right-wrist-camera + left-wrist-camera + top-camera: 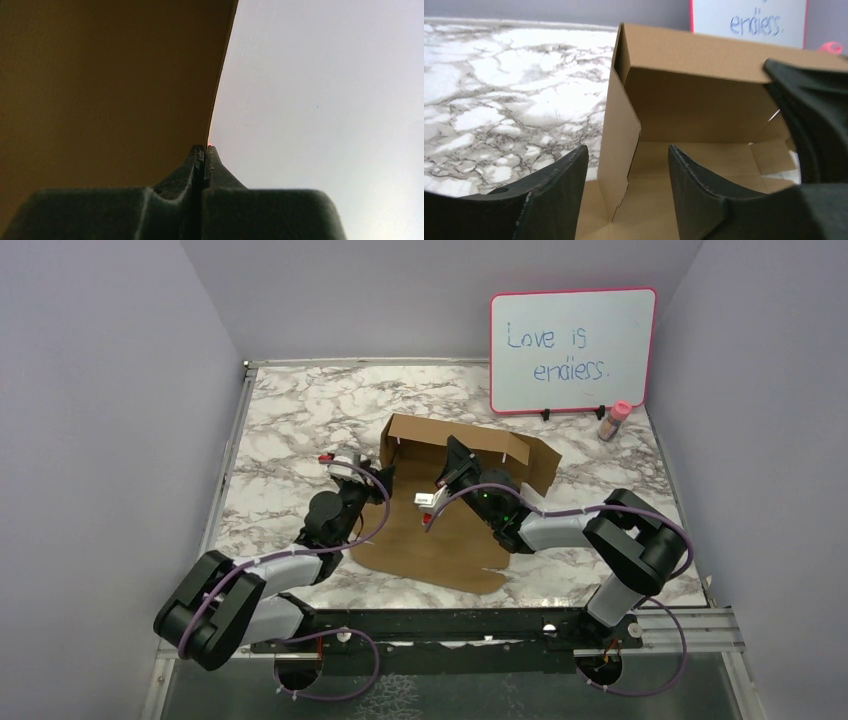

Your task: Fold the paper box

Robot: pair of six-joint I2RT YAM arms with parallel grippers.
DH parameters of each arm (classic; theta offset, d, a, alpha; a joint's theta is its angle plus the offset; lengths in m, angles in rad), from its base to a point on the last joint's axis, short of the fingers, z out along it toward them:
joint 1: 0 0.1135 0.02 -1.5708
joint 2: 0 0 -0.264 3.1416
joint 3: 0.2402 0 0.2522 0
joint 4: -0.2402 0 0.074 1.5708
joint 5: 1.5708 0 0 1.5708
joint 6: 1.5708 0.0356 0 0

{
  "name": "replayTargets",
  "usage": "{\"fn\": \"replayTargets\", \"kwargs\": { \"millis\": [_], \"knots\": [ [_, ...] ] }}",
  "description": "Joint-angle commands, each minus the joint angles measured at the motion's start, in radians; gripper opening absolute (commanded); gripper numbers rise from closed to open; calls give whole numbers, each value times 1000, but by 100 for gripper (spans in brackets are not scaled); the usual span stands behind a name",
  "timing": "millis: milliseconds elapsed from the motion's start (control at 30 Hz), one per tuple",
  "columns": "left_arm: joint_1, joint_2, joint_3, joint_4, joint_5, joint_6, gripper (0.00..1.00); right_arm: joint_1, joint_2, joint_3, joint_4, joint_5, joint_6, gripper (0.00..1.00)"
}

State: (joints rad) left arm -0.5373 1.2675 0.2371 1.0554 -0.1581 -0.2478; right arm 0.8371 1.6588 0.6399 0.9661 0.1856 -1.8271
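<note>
1. Plain brown corrugated-cardboard paper box [440, 540] sits roughly mid-table on the white-and-grey marble-look tabletop [290, 410]. It's only half built. The back wall and the left side wall stand up, and the near part lies flat, stretching toward the arms.
2. Left gripper [626, 152] is at the box's left side with its jaws apart. One black finger [559, 190] is outside the upright left wall and the other is inside, so the wall stands in the gap. From the wrist view the cardboard looks clear of both fingers.
3. Right gripper [204, 150] reaches into the box, right up at the back wall, with its jaws pressed together. The cardboard's edge is pinched between them. In its own camera, cardboard fills the left side, with the edge running down to the fingertips and the pale room wall on the right.
4. At the back right, a pink-framed whiteboard [572, 350] with "Love is endless." handwritten in blue stands propped up. A small bottle with a pink cap [613, 422] sits just beside its right foot, well apart from the box.
</note>
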Motion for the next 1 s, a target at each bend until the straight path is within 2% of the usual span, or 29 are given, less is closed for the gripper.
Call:
{"fn": "replayTargets", "kwargs": {
  "millis": [0,167,400,667,967],
  "knots": [
    [18,-130,17,-79,-9,18,67,7,-16,-3,-79,-17,-19,1],
    [42,-245,46,-134,17,3,77,7,-18,-1,-87,-18,-15,1],
    [212,-271,46,-95,82,-106,78,8,-14,8,-93,-24,-14,1],
    [321,-104,12,-27,170,-77,77,8,-18,6,-96,-37,-8,1],
    [322,89,52,61,328,6,77,8,-17,7,-104,-43,-12,1]
  ]
}}
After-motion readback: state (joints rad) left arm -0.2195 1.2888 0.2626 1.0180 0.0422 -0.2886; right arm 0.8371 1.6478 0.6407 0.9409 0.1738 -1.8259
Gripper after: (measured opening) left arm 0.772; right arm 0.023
